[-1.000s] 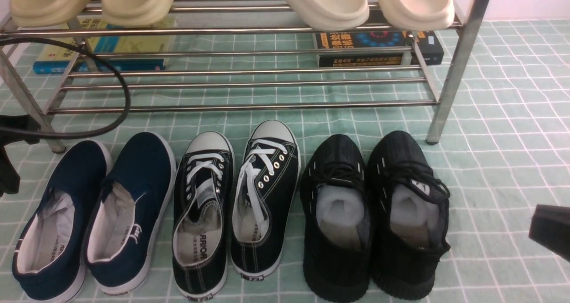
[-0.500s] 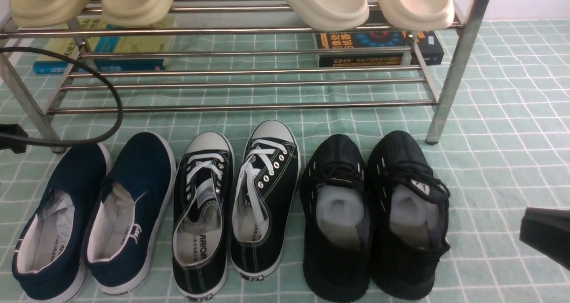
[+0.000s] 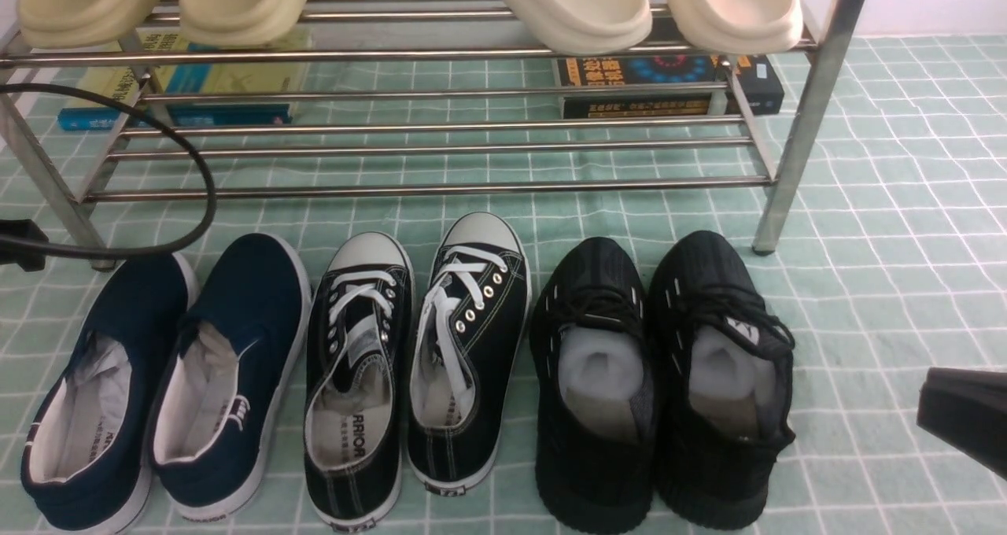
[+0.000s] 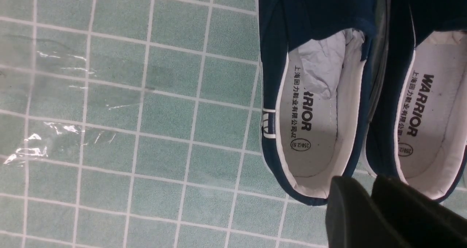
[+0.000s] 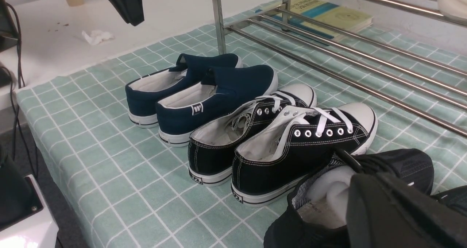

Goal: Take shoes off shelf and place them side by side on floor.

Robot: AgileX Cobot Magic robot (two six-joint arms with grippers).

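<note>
The shoes, black canvas with white laces, stand side by side on the green gridded floor (image 3: 881, 283) in front of the steel shelf (image 3: 425, 189): one (image 3: 358, 378) beside the other (image 3: 472, 346), toes toward the shelf. The right wrist view shows the same two shoes (image 5: 233, 142) (image 5: 303, 149). My left gripper (image 4: 366, 182) hangs over the heels of the navy slip-ons (image 4: 317, 95), a narrow empty gap between its tips. My right gripper (image 3: 960, 417) is at the right edge; its fingers (image 5: 365, 204) are pressed together, holding nothing, to the right of the black knit sneakers (image 5: 383, 171).
Navy slip-ons (image 3: 165, 378) sit left of the shoes, black knit sneakers (image 3: 661, 378) right of them. Pale slippers (image 3: 566, 8) rest on the shelf's top tier. Books (image 3: 669, 86) lie behind its lower bars. A black cable (image 3: 201, 189) loops at the left.
The left arm's dark parts have drawn back toward the front view's left edge, and its cable has shifted. The right gripper has crept slightly left. The shoes have not moved.
</note>
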